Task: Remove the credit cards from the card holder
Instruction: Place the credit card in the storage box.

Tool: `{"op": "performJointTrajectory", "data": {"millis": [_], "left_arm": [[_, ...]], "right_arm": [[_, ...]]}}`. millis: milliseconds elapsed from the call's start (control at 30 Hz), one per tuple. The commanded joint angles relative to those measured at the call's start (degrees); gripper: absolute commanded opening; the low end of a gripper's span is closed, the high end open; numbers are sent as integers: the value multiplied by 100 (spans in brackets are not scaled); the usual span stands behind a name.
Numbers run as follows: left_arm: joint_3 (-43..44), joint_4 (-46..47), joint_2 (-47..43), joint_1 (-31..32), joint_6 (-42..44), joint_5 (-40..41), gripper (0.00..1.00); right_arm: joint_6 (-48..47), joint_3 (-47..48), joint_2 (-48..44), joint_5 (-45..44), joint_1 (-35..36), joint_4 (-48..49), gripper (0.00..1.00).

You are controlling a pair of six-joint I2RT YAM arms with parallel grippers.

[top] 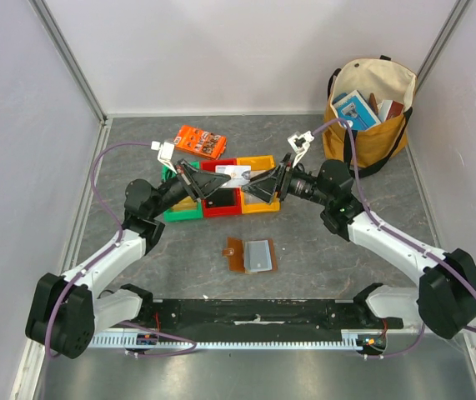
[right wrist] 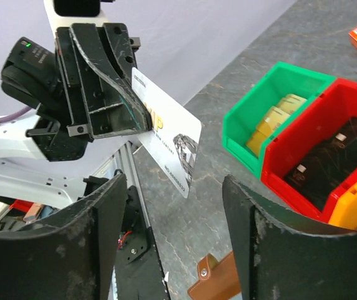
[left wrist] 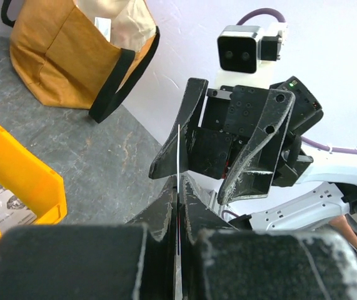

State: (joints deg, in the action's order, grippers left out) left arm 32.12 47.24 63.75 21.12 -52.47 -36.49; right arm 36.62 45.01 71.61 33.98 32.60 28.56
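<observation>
The left gripper (right wrist: 134, 119) pinched a thin white printed credit card (right wrist: 172, 150) by one end, leaving the rest free between the wide-spread jaws of the right gripper (top: 264, 185), apparently for a handover.

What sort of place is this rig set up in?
Probably a lab robot test cell: plain pale walls on aluminium frame posts box in a grey table, with staged props like coloured bins and a tote bag.

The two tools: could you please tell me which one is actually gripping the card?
The left tool: it is shut on the white credit card, whereas the right tool stands open around the card's free end.
</observation>
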Motion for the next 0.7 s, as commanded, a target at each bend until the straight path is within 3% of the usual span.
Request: {"op": "performJointTrajectory", "data": {"millis": [0, 133, 233, 333, 400, 467, 600, 667], "left_arm": [[-30, 593, -46, -21, -202, -218, 2], [-57, 593, -73, -12, -211, -253, 2], [-39, 593, -38, -12, -246, -315, 2], [-39, 567, -29, -12, -238, -341, 2], [13, 278, -81, -12, -81, -324, 4], [154, -204, -169, -21, 218, -289, 15], [575, -1619, -397, -38, 1052, 71, 49], [769, -2286, -520, -47, 1448, 325, 59]], "right_arm": [[345, 25, 203, 355, -26, 1046, 66], [372, 69, 300, 355, -34, 1178, 53], [398, 78, 336, 347, -34, 1284, 35], [346, 130, 336, 329, -78, 1127, 9], [215, 148, 283, 277, -201, 846, 0], [4, 200, 213, 232, -359, 451, 0], [-488, 411, 46, 101, -745, -760, 0], [-839, 630, 19, -109, -912, -1576, 0]]}}
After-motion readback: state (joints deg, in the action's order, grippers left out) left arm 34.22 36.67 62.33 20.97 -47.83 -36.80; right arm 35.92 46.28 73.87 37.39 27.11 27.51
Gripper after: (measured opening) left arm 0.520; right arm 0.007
